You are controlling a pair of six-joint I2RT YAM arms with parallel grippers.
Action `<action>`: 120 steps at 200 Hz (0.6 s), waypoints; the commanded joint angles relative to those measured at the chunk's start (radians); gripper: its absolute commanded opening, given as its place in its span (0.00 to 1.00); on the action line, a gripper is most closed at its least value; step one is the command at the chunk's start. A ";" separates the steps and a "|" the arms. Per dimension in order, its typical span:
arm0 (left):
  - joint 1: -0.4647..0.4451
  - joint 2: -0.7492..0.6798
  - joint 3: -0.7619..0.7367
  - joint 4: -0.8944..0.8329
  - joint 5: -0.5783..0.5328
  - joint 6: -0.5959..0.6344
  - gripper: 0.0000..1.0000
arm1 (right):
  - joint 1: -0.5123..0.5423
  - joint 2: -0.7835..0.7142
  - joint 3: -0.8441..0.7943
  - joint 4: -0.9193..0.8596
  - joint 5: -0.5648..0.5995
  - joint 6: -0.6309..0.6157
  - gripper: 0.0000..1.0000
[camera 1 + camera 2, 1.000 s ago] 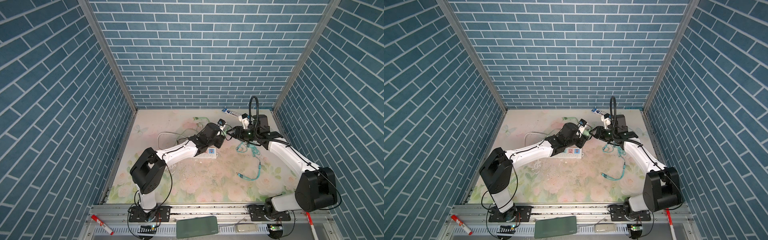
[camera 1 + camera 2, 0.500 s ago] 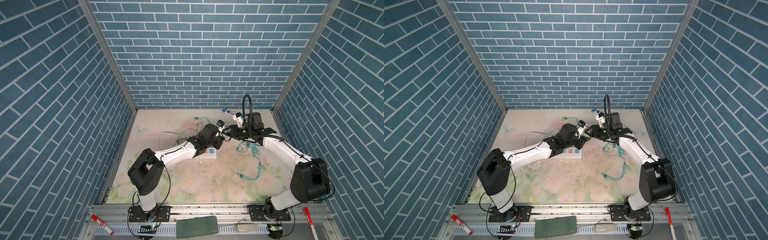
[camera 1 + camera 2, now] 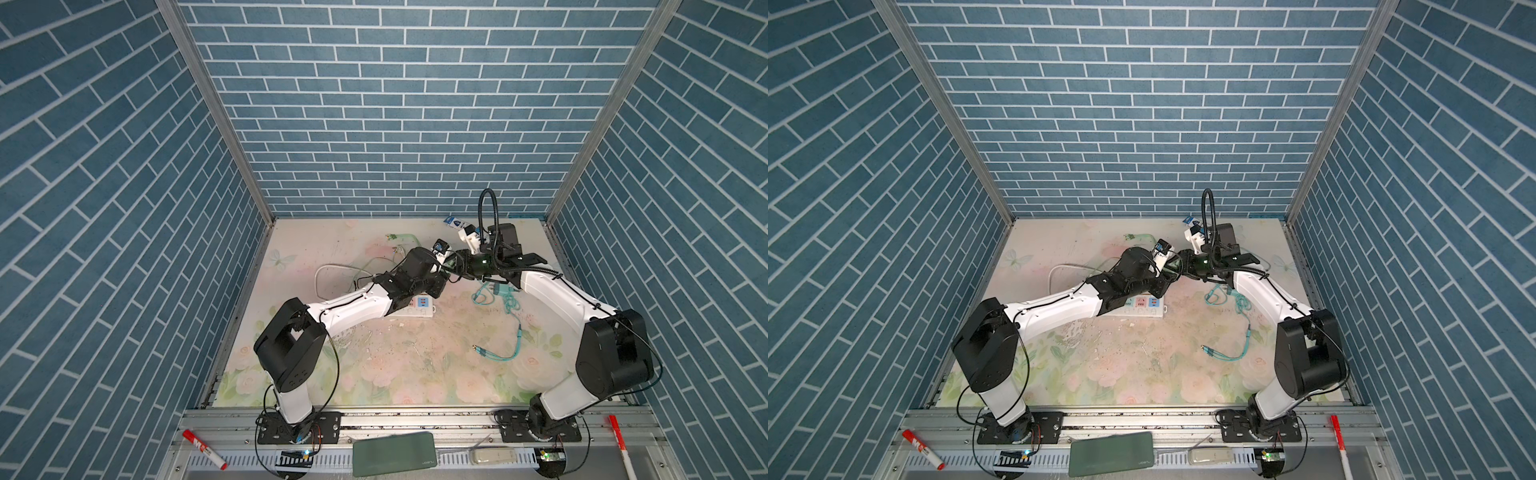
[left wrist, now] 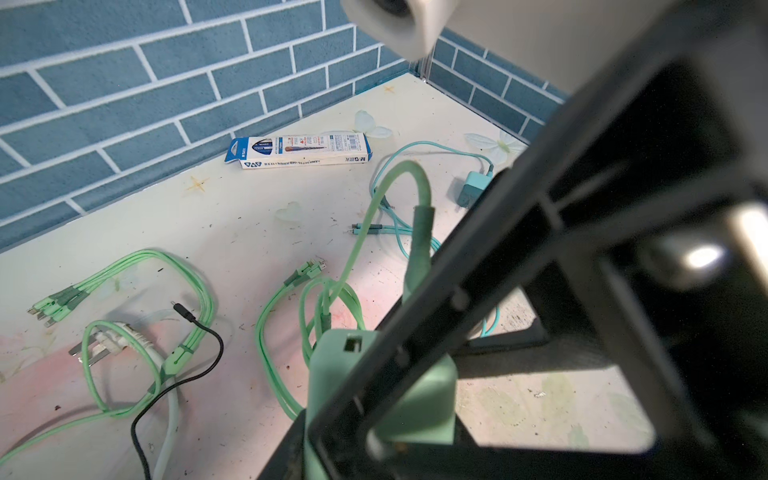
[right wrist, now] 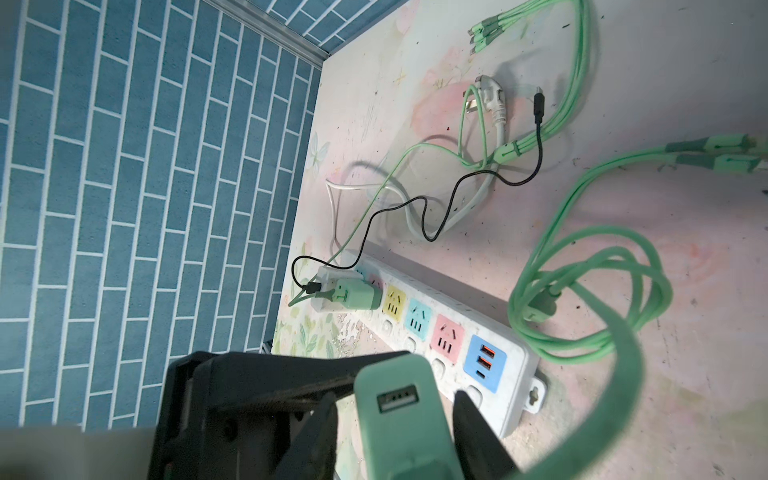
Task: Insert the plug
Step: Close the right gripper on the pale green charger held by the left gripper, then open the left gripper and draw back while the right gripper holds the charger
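**Green charger held aloft between two grippers, just beyond the power strip**

**Top views.** In both top views the floral table (image 3: 374, 374) is closed in by brick walls on the left, far and right sides, and a metal rail runs along its near edge. The left gripper (image 3: 444, 268) and right gripper (image 3: 456, 264) are brought tip to tip in the far half, right of the middle. The green charger (image 3: 450, 262) is raised between them. The power strip (image 3: 419, 309) is laid just near of them, its left part covered by the left arm. A teal cable (image 3: 500, 297) is spread under the right arm. The widest open stretch of table is found near of the strip.

**Left wrist view.** The charger (image 4: 332, 365) is seen above the table, crossed by the black frame of the right gripper. A pen box (image 4: 299, 151) is laid against the far wall. Green cable loops (image 4: 320, 299), a white plug (image 4: 108, 338) and a black lead (image 4: 195, 328) are scattered between wall and charger.

**Right wrist view.** The charger (image 5: 399, 415) is set between the right gripper's fingers (image 5: 473, 428). One finger is touching its side and a thin slit is left at the other, so a firm grip cannot be told. The left gripper is clamped on the charger's other end. On the strip (image 5: 515, 399), the end socket is filled by a second charger (image 5: 357, 295) with a black and a green lead. The yellow (image 5: 393, 301), cyan (image 5: 417, 318) and pink (image 5: 446, 336) sockets and the blue USB panel (image 5: 484, 365) show their slots.
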 commanded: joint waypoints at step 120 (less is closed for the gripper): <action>0.005 -0.026 0.010 0.030 -0.004 -0.008 0.40 | 0.011 0.013 0.063 -0.023 -0.044 -0.070 0.03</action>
